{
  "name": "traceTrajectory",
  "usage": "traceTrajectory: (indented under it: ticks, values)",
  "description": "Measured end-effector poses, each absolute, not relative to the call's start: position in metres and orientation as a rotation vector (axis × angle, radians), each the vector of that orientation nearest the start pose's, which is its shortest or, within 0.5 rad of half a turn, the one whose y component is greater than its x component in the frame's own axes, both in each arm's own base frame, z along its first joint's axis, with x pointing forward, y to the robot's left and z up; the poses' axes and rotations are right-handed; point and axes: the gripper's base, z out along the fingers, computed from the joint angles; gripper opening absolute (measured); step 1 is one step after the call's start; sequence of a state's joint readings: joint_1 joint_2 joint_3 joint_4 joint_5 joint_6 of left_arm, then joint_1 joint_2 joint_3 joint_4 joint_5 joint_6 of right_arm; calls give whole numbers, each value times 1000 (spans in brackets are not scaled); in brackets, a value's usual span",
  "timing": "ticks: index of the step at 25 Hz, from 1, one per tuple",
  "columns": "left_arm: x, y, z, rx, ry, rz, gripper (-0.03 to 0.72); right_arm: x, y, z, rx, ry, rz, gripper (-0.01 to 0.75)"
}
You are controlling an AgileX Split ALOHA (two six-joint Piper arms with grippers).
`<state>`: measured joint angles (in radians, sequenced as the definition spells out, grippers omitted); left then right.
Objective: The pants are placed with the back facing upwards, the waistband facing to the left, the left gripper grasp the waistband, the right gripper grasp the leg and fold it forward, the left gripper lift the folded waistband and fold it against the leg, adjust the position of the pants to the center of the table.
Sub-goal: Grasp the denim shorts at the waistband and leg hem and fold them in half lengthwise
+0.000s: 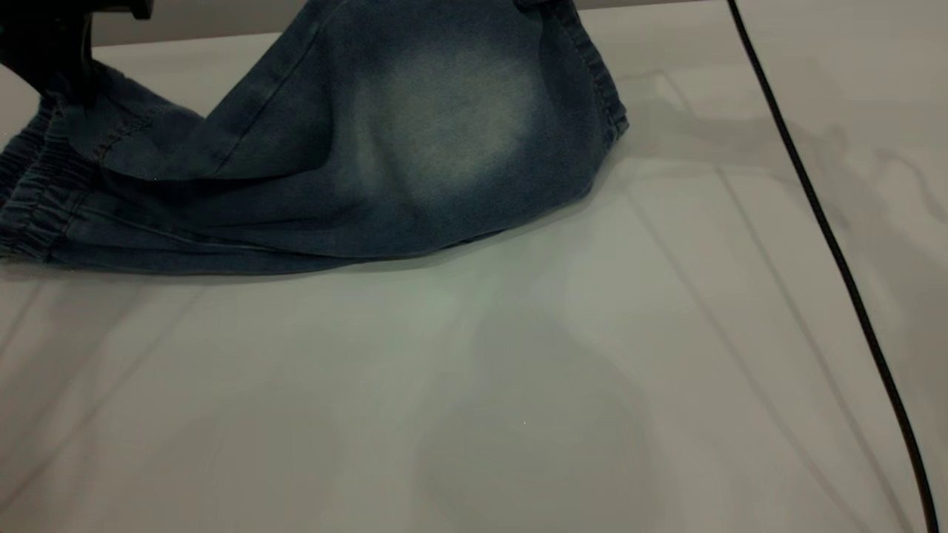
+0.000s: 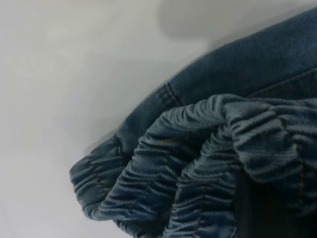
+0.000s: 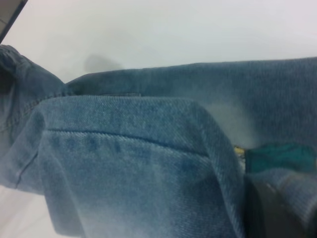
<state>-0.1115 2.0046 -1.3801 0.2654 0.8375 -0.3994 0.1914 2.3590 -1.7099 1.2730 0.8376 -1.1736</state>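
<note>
The pants [image 1: 318, 192] lie at the table's [image 1: 518, 385] ten o'clock, reaching close to its middle. The leg [image 1: 452, 111] with the pale oval is lifted and draped forward over the rest. At the far left the left gripper [image 1: 44, 44] is clenched on the bunched waistband [image 2: 198, 168] — holding it up. The right gripper [image 3: 277, 213] is pressed into the denim, its hold impossible to tell. A black cable [image 1: 837, 252] crosses at three o'clock.

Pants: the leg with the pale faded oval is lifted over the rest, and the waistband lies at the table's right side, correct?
Not quite. The exterior view shows the waistband at the table's left side, not the right. The leg with the pale faded oval is indeed lifted over the rest of the pants.
</note>
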Motion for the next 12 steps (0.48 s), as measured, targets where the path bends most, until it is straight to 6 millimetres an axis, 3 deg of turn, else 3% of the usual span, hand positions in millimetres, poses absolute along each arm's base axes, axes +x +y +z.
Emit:
traceTrajectory:
  ticks: [8,12]
  values:
    - [402,-28,167,-183,2858,210,158,487,164,126,-544,2265,1038,20]
    - [401,-27,166,-179,2861,216,158,489,162,124,-522,2280,1010,77]
